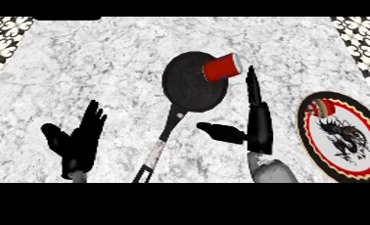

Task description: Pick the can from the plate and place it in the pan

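Head view, entered item by item.

Red cylindrical can (pixel 220 67): lies tilted on the upper right rim of the round black frying pan (pixel 193 82), just beyond the right hand's fingertips, partly inside the pan.

Right hand (pixel 256 116): released, fingers straight and pointing up the bench, thumb spread to its left. It holds nothing; whether a fingertip touches the can cannot be told.

Round plate with red border and black dragon motif (pixel 339 136): to the right of that hand, well apart from the can and bearing what looks like another can.

Pan handle (pixel 160 148): runs down between the two hands.

Left hand (pixel 76 141): resting open at lower left, fingers up.

Grey marble bench (pixel 86 62): carries all.

Step judged: placement, near its end. Next move likely calls for drawing the right hand back without knocking the can off the rim.
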